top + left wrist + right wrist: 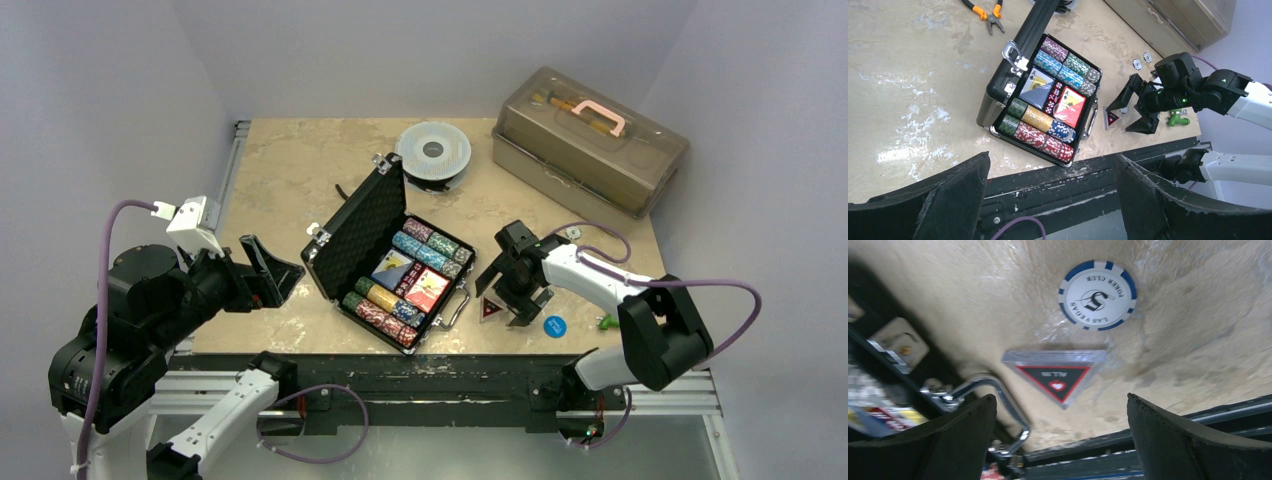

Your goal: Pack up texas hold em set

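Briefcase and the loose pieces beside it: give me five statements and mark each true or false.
1. The briefcase lies open, with chips and card decks inside. True.
2. The right gripper is shut on the triangular marker. False: it is open over the marker, which lies on the table.
3. The left gripper holds a chip. False: it is open and empty, left of the briefcase.
4. A blue-edged chip lies beside the triangular marker. True.
5. The toolbox has its lid up. False: it is shut.
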You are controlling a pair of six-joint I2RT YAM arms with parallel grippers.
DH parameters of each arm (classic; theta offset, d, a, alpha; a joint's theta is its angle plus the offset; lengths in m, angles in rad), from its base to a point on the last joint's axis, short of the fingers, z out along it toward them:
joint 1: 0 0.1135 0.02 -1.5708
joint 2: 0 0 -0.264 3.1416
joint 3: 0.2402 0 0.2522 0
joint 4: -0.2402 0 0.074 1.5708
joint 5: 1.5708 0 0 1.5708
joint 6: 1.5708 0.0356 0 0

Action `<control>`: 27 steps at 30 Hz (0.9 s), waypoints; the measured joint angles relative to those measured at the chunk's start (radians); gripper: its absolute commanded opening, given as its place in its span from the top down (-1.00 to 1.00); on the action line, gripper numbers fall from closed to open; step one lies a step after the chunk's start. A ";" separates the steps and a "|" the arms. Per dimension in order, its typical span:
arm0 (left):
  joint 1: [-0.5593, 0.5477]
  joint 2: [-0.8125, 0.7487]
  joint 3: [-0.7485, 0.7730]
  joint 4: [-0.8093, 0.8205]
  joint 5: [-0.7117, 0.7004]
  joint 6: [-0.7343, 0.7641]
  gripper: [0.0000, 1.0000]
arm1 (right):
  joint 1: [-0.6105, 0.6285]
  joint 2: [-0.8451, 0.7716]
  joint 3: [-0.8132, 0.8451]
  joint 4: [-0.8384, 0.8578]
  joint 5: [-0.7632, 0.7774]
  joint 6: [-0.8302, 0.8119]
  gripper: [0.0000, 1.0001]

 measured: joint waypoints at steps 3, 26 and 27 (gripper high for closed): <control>0.000 -0.002 0.000 -0.006 0.016 0.001 -0.78 | 0.006 -0.037 -0.005 0.036 0.002 0.131 -0.98; 0.000 -0.044 0.013 -0.034 0.033 0.054 -0.79 | 0.057 0.067 0.024 0.028 0.099 0.425 -0.77; 0.000 -0.044 0.014 -0.034 0.032 0.054 -0.79 | 0.057 0.070 0.029 0.028 0.100 0.426 -0.75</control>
